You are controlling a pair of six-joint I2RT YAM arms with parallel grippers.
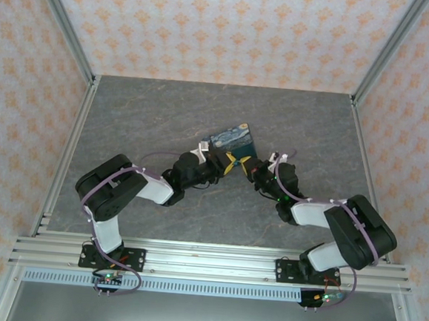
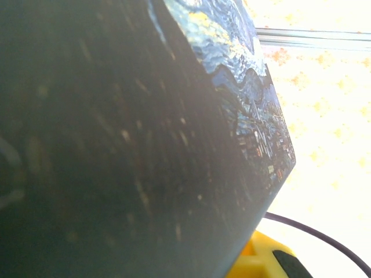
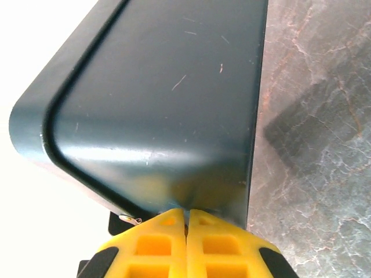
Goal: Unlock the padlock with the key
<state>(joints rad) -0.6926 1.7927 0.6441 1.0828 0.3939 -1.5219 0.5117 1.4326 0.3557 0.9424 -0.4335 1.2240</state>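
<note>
A box stands on the grey table, its starry-night face towards the back. In the left wrist view its dark teal side (image 2: 116,145) is pressed right up to the camera, with the painted face (image 2: 243,75) at the upper right and one yellow finger (image 2: 255,263) beneath its edge. My left gripper (image 1: 220,159) is shut on something small, most likely the padlock, at the middle of the box's near side. My right gripper (image 3: 186,213) is shut, its yellow tips pressed against the box's dark side (image 3: 174,87). In the top view it (image 1: 250,167) meets the box from the right. The key is hidden.
Grey marbled table (image 3: 313,145) lies to the right of the box in the right wrist view. A small metal clip (image 3: 131,219) pokes out beside the left fingertip. Patterned walls and aluminium posts (image 1: 69,30) enclose the table. Both arms crowd the centre front.
</note>
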